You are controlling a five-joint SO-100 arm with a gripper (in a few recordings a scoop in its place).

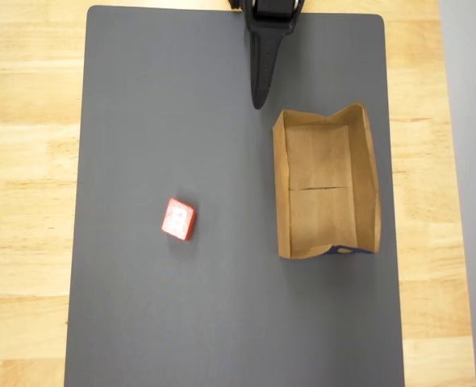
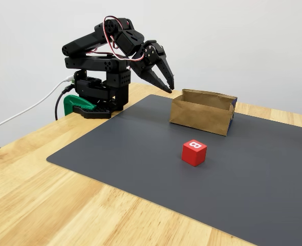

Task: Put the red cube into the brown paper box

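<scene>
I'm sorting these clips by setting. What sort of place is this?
Probably a lab or hobby workbench: a small arm clamped to a wooden table, a dark mat with just a red cube and a paper box, against a bare white wall.

In the overhead view the mat (image 1: 222, 322) lies on the table (image 1: 28, 161), with the cube (image 1: 178, 219) left of the paper box (image 1: 365, 185), well apart. The gripper (image 1: 258, 101) hangs above the mat's upper edge, near the box's upper-left corner
</scene>
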